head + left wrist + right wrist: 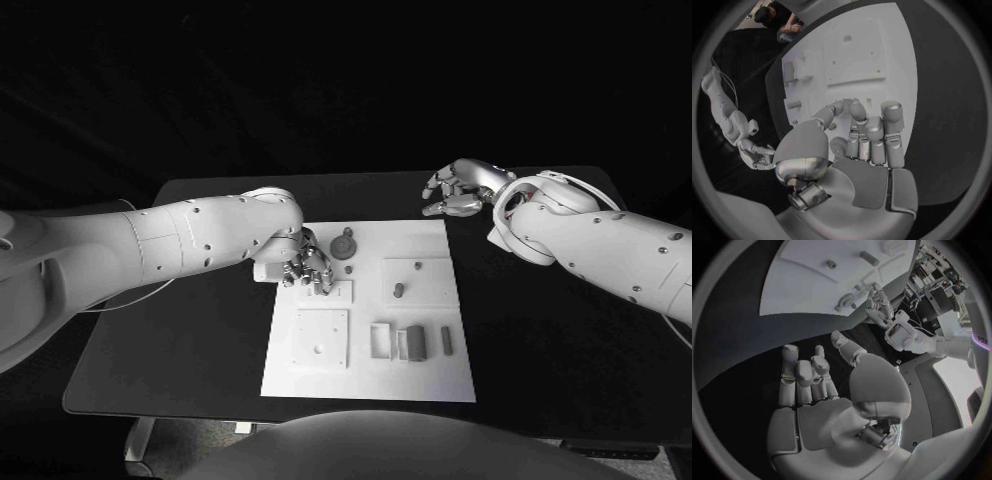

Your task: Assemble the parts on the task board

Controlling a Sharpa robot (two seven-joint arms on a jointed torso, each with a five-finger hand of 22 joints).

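You have the flat white rectangular task board (372, 310) mid-table on the black table (548, 330). Its recessed slots hold small grey block parts (415, 342); a grey peg (400, 290) stands in a square plate. A round grey disc part (345, 245) lies just beside the left hand (309, 262), whose fingers are loosely curled and hold a small part. Right hand (464, 188) hovers off-board, fingers apart, empty.

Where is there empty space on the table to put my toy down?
Bare black table lies left of the task board, below the left hand, and right of the board beneath the right arm. The board's top left corner is crowded; the right hand hovers beyond its far right corner.
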